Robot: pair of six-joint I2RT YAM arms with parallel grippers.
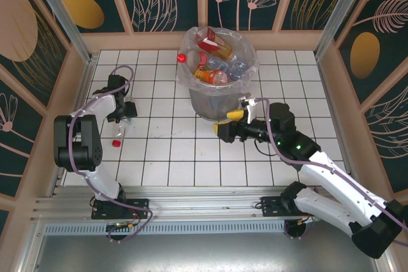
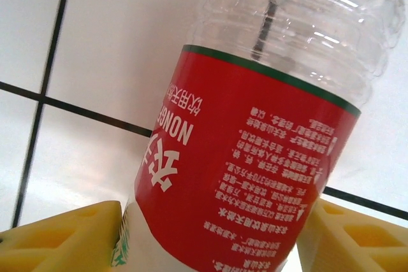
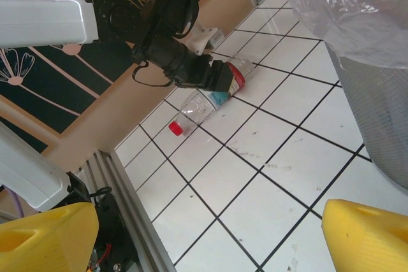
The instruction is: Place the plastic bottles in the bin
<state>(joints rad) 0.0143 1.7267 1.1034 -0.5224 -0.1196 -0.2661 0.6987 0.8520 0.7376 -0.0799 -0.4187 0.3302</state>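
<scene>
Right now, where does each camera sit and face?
Top external: above, behind the bases, looking down on table, bin, left arm, right arm.
Left wrist: on the left arm, looking along its yellow fingers at a red-labelled bottle between them.
Right wrist: on the right arm, facing leftward across the tiles; its yellow fingers frame the bottom.
Shared: top and right wrist both show the left end effector at that bottle.

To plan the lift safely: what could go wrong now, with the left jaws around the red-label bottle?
1. The red-label bottle is smooth; it may slip or tilt in the jaws when lifted.
2. The bin looks full to its rim; another bottle may roll off or knock down the red-capped bottle at its edge.
3. The right arm stands close to the bin and could obstruct.
</scene>
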